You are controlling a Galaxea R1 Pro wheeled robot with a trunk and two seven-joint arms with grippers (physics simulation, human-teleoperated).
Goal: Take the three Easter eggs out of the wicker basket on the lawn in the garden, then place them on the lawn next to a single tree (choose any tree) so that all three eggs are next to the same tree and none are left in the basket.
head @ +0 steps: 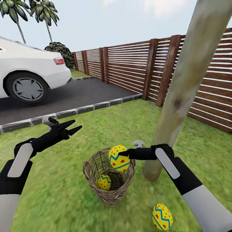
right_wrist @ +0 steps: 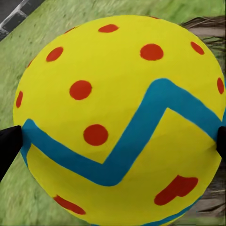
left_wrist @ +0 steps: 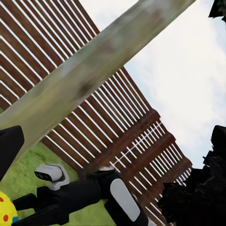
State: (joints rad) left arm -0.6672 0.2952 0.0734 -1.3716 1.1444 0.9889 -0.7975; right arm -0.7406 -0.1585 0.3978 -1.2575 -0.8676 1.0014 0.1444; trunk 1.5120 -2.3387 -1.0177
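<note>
The brown wicker basket (head: pixel 109 190) stands on the lawn (head: pixel 106 129) just left of the pale tree trunk (head: pixel 180 93). My right gripper (head: pixel 124 157) is shut on a yellow Easter egg (head: pixel 119 158), holding it above the basket's rim; up close that egg (right_wrist: pixel 120 122) sits between the dark fingertips (right_wrist: pixel 8 146). A second egg (head: pixel 103 182) lies inside the basket. A third egg (head: pixel 162 216) rests on the grass in front of the trunk's base. My left gripper (head: pixel 74 126) hangs open and empty over the grass to the left, well apart from the basket.
A dark asphalt driveway (head: pixel 74 95) with a stone kerb (head: pixel 80 109) lies behind the lawn, with a white car (head: pixel 29 74) parked on it. A brown slatted fence (head: pixel 135 69) runs along the back and right. Grass stretches left and in front of the basket.
</note>
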